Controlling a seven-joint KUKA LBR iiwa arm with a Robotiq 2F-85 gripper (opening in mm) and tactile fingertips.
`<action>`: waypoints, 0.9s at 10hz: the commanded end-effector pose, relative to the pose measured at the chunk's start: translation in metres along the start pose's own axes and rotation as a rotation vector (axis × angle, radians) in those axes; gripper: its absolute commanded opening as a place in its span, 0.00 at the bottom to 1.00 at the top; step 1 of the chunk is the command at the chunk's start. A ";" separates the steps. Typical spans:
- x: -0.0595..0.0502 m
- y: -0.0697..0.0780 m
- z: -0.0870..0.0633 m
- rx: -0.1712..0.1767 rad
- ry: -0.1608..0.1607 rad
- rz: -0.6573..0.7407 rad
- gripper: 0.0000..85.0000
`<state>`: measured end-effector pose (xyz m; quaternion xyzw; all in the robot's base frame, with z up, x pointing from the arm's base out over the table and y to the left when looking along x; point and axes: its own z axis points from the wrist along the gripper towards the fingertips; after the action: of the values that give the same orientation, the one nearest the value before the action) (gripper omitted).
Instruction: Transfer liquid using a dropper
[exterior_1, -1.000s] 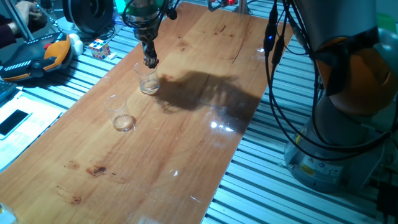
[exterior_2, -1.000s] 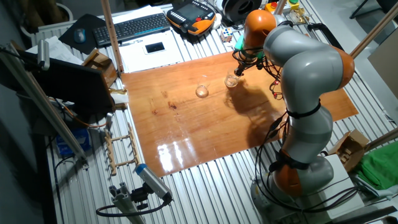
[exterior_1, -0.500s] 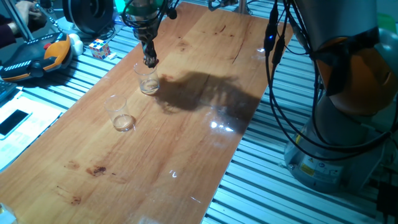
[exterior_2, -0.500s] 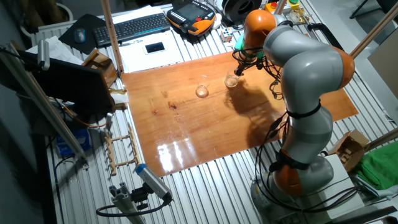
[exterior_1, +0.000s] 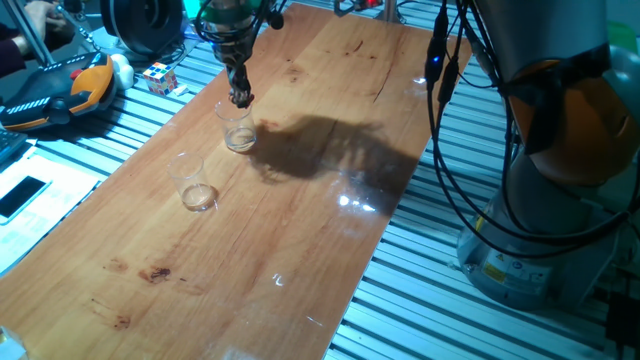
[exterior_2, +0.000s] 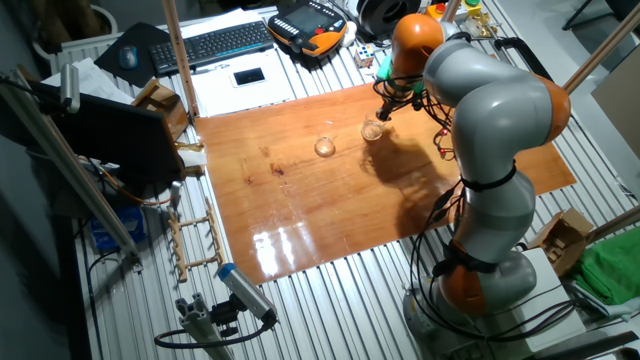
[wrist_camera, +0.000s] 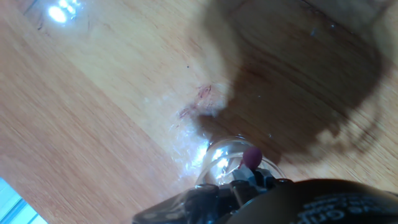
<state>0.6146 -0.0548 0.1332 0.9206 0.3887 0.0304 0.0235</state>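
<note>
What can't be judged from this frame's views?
- Dropper: hand view shows only its red bulb; the gripper body hides the tube. Too small in both fixed views.
- Liquid level in the glass under the gripper: too faint in every view.
- Jaw state: fingers blurred and cut off in hand view, too small elsewhere.

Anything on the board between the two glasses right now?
No: in one fixed view, only bare wooden board lies between the glass under the gripper and the other glass.

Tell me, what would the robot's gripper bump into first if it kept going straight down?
Most likely the clear glass tumbler right under the black gripper; its jaws point into the open top, though depth is hard to judge.
</note>
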 end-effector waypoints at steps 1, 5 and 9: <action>0.000 0.000 -0.001 0.001 -0.001 0.000 0.01; 0.000 0.000 -0.001 -0.004 -0.026 -0.009 0.01; 0.000 0.000 -0.002 0.003 -0.033 -0.018 0.01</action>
<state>0.6149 -0.0544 0.1350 0.9174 0.3967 0.0146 0.0289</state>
